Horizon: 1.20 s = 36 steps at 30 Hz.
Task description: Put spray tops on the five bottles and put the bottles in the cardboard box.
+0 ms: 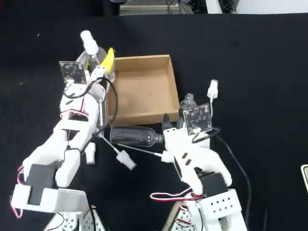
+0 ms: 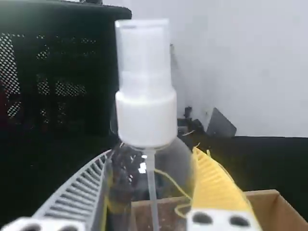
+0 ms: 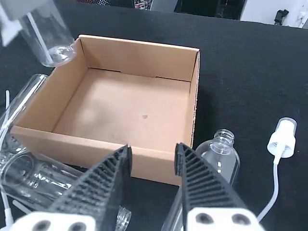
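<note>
My left gripper (image 1: 98, 62) is shut on a clear bottle (image 2: 144, 178) with a white spray top (image 2: 145, 96) fitted, held upright just off the cardboard box's (image 1: 169, 86) far left corner. The grey and yellow fingers (image 2: 211, 183) press its sides. My right gripper (image 3: 151, 155) is open and holds nothing, close to the box's (image 3: 115, 149) near wall. A capless bottle (image 3: 220, 155) lies to the right of the box, with a loose spray top (image 3: 280, 140) beside it. Another capless bottle (image 1: 132, 136) lies in front of the box, a loose spray top (image 1: 126, 160) near it.
The box (image 3: 134, 110) has nothing in it. More clear bottles (image 3: 21, 103) lie by its left wall. A small white spray top (image 1: 90, 153) lies under the left arm. Black cloth covers the table, with open room at the right.
</note>
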{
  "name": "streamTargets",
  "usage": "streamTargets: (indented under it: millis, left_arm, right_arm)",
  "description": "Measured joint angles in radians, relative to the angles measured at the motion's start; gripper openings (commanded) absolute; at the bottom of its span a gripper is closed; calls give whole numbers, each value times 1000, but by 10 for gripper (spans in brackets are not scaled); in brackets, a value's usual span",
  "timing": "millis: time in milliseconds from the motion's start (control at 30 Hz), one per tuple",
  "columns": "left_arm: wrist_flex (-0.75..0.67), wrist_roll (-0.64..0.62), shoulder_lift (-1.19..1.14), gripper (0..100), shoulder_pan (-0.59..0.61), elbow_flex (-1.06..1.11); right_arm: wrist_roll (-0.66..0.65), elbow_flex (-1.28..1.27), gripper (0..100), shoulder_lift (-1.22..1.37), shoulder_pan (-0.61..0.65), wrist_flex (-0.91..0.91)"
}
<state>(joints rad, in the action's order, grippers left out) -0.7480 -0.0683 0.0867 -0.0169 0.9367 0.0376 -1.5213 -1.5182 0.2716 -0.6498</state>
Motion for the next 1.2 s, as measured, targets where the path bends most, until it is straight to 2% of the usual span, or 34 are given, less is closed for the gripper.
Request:
streamTargets:
  millis: [433,1200]
  left_arm:
    - [-26,0,-221,29,-34,-183]
    - [-28,-2,-427,29,-35,-278]
  right_arm:
    - [0,0,132,0,0,0]
    - [0,0,132,0,0,0]
